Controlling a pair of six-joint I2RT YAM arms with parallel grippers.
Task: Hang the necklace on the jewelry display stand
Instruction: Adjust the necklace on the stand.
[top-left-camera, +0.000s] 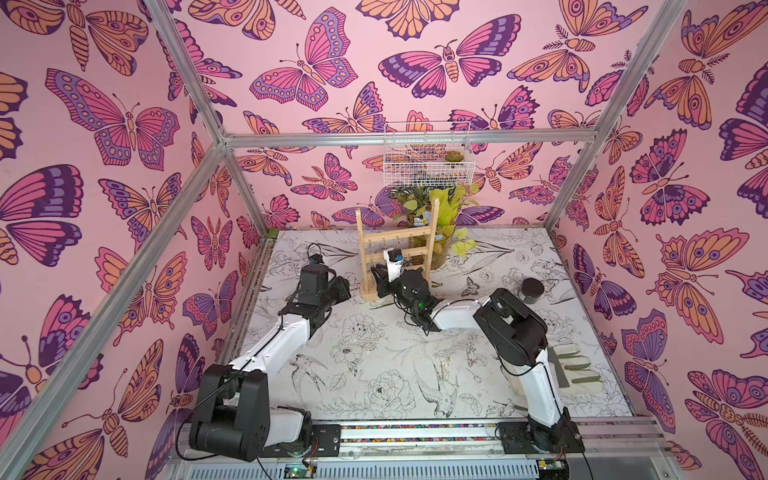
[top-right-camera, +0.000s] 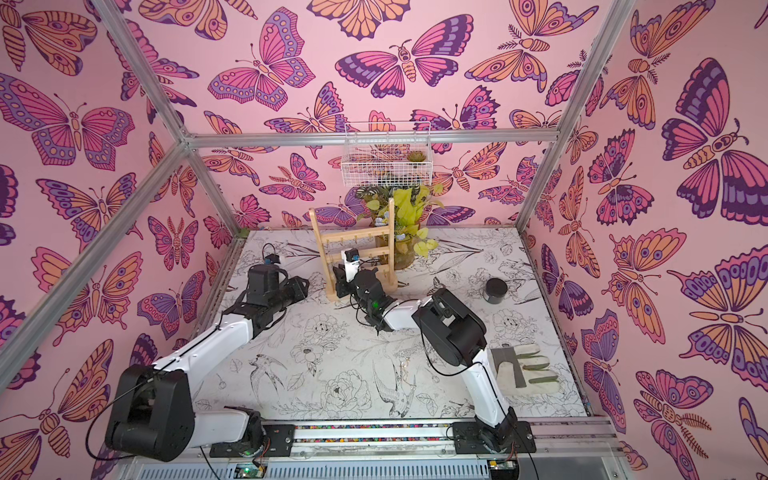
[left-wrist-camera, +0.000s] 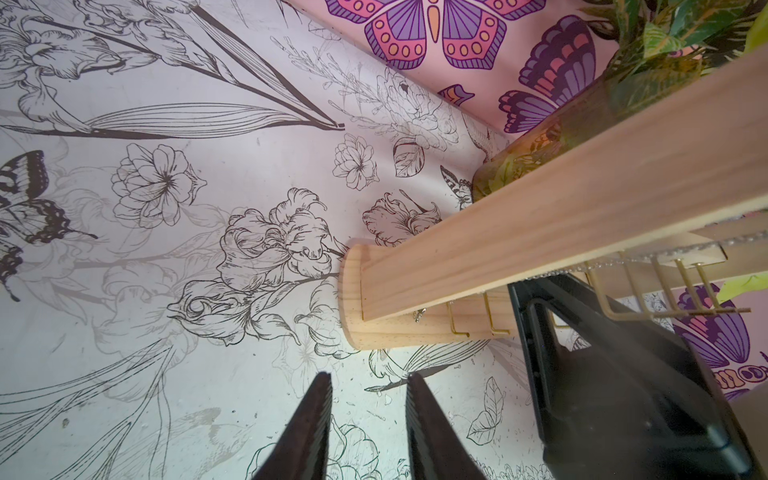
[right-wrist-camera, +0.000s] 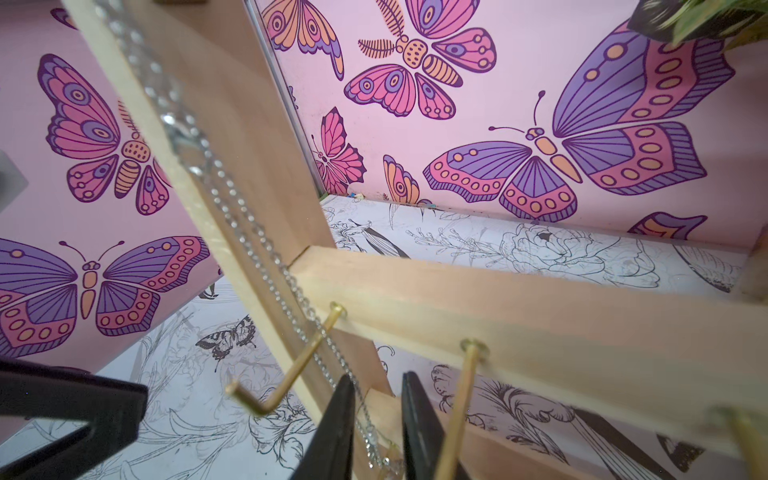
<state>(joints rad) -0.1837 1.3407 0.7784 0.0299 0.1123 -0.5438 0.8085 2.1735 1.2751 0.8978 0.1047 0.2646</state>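
Note:
The jewelry display stand (top-left-camera: 432, 232) (top-right-camera: 390, 232) is a light wooden rack standing at the back middle of the table. The necklace (right-wrist-camera: 249, 224) is a fine chain running down along an upright post (left-wrist-camera: 540, 232) and past the gold hooks of a crossbar (right-wrist-camera: 498, 307). Its lower end passes between the fingers of my right gripper (right-wrist-camera: 378, 376) (top-left-camera: 378, 276), which stand apart with a narrow gap at the stand's lower left. My left gripper (left-wrist-camera: 370, 376) (top-left-camera: 343, 289) is open and empty, well above the table, left of the stand's base.
A glass vase of leafy plants (top-left-camera: 440, 249) stands right behind the stand. A black cylinder (top-left-camera: 532, 291) sits to the right and a work glove (top-left-camera: 577, 370) lies at the front right. A white wire basket (top-left-camera: 428, 158) hangs on the back wall.

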